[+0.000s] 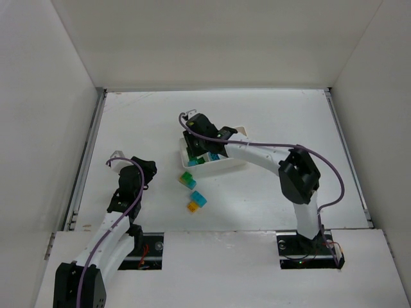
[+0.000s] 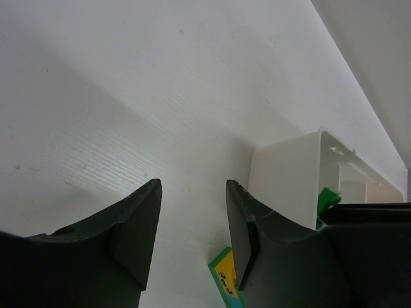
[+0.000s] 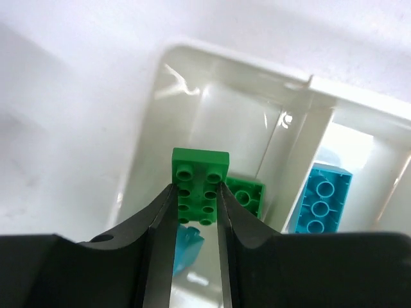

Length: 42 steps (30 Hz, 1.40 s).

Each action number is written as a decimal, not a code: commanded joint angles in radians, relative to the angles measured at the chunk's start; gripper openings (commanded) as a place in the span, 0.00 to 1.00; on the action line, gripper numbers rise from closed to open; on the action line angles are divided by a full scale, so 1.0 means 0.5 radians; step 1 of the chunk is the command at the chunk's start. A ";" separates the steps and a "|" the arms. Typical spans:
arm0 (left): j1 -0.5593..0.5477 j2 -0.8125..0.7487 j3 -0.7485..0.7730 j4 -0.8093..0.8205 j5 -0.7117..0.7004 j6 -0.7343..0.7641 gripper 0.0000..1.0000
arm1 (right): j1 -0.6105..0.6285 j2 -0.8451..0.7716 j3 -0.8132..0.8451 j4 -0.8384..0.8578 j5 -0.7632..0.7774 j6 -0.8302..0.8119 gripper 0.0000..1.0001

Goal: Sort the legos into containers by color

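My right gripper (image 1: 192, 146) is shut on a green lego (image 3: 200, 172) and holds it over the end compartment of the white tray (image 1: 221, 168), whose rim shows in the right wrist view (image 3: 218, 56). A second green lego (image 3: 249, 196) lies in that compartment. A cyan piece (image 3: 186, 247) shows below the held brick. A cyan lego (image 3: 324, 199) lies in the adjoining compartment. My left gripper (image 1: 145, 169) is open and empty above the table, left of the tray. A green-yellow-cyan stack (image 2: 225, 276) shows just beside its right finger (image 2: 241, 224).
Two small stacks lie on the table in front of the tray: a green and cyan one (image 1: 187, 179) and a cyan and yellow one (image 1: 196, 201). The tray's end wall (image 2: 286, 179) stands to the right in the left wrist view. White walls enclose the table.
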 commanded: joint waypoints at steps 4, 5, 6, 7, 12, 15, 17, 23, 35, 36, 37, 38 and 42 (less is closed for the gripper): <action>-0.004 -0.011 -0.010 0.094 0.008 -0.011 0.42 | -0.047 -0.240 -0.117 0.175 -0.002 0.053 0.32; -0.004 -0.011 -0.010 0.094 0.008 -0.011 0.42 | -0.053 -0.256 -0.130 0.187 -0.005 0.059 0.32; -0.004 -0.011 -0.010 0.094 0.008 -0.011 0.42 | -0.056 -0.262 -0.142 0.190 -0.008 0.062 0.32; -0.004 -0.011 -0.010 0.094 0.008 -0.011 0.42 | -0.059 -0.271 -0.151 0.193 -0.011 0.062 0.32; -0.010 -0.001 -0.013 0.110 0.008 -0.011 0.42 | -0.062 -0.274 -0.188 0.233 -0.011 0.077 0.32; -0.022 0.026 -0.013 0.125 0.008 -0.011 0.42 | -0.066 -0.219 -0.176 0.261 -0.002 0.087 0.33; -0.031 0.039 -0.013 0.134 0.008 -0.011 0.42 | -0.066 -0.179 -0.161 0.282 0.016 0.087 0.39; -0.037 0.036 -0.013 0.140 0.008 -0.005 0.42 | -0.053 -0.167 -0.142 0.234 0.062 -0.008 0.63; -0.074 0.069 0.018 0.153 0.032 -0.008 0.42 | -0.023 0.060 0.008 -0.227 -0.256 -0.125 0.57; -0.080 0.075 0.021 0.162 0.038 -0.008 0.42 | -0.023 0.076 0.017 -0.230 -0.296 -0.125 0.58; -0.090 0.081 0.024 0.168 0.038 -0.011 0.42 | -0.023 0.097 0.033 -0.236 -0.330 -0.125 0.59; -0.096 0.082 0.024 0.171 0.038 -0.008 0.42 | -0.023 0.121 0.051 -0.239 -0.361 -0.116 0.60; -0.105 0.063 0.018 0.171 0.041 -0.002 0.42 | -0.029 0.207 0.100 -0.242 -0.428 -0.101 0.65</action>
